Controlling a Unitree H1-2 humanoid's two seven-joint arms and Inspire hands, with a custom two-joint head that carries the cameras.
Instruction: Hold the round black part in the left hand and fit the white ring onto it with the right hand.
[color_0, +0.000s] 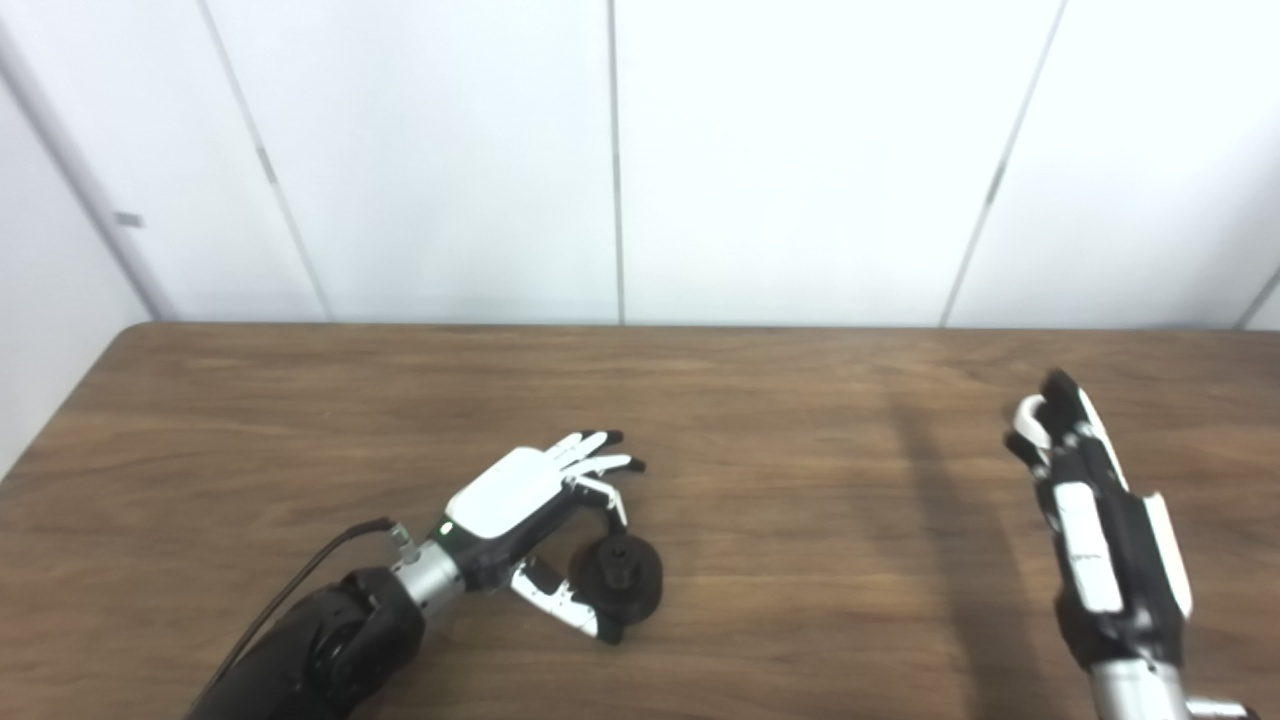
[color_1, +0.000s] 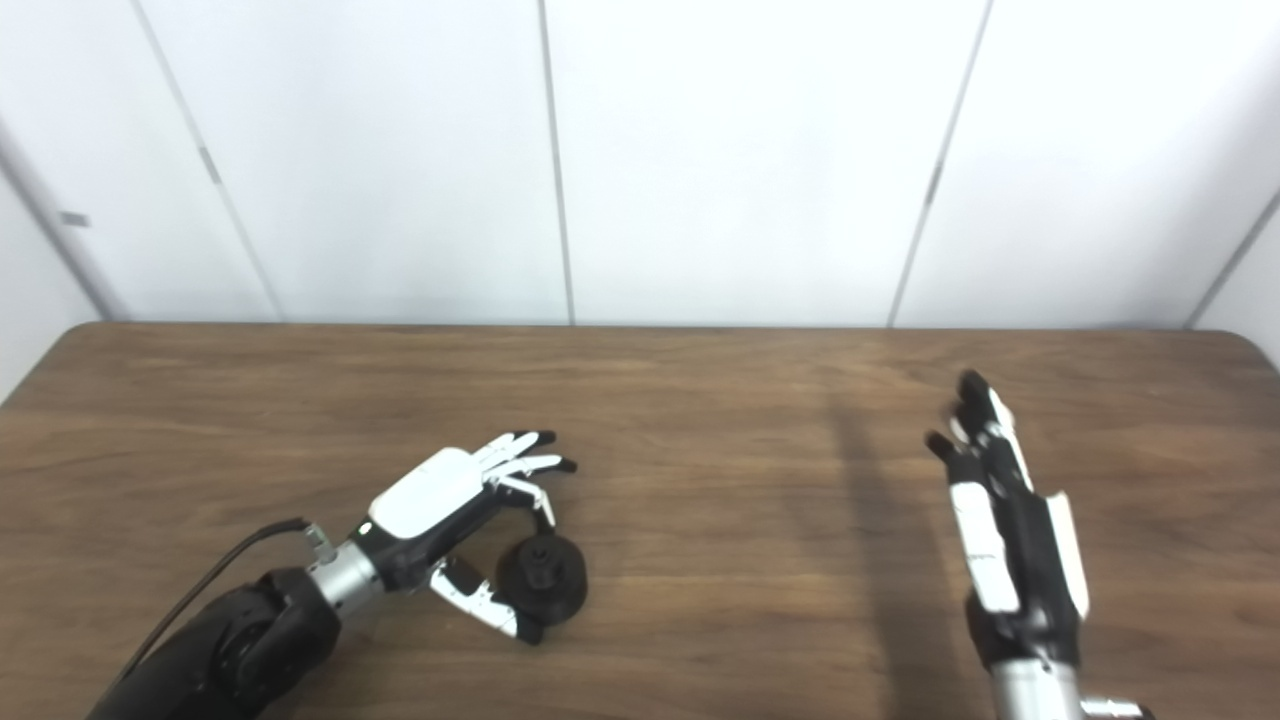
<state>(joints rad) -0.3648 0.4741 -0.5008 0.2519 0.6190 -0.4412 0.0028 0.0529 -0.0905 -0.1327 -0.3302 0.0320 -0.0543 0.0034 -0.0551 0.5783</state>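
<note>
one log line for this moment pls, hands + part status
left hand: open, cupped around round black part on table, not lifted | right hand: raised, holding white ring | white ring: in right hand's fingers

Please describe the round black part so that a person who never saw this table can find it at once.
On the brown wooden table, look at the near left area, where the left hand reaches in. The round black part lies on the table between that hand's fingers and thumb. It is the only loose thing on the table: a dark disc with a raised hub on top.
</note>
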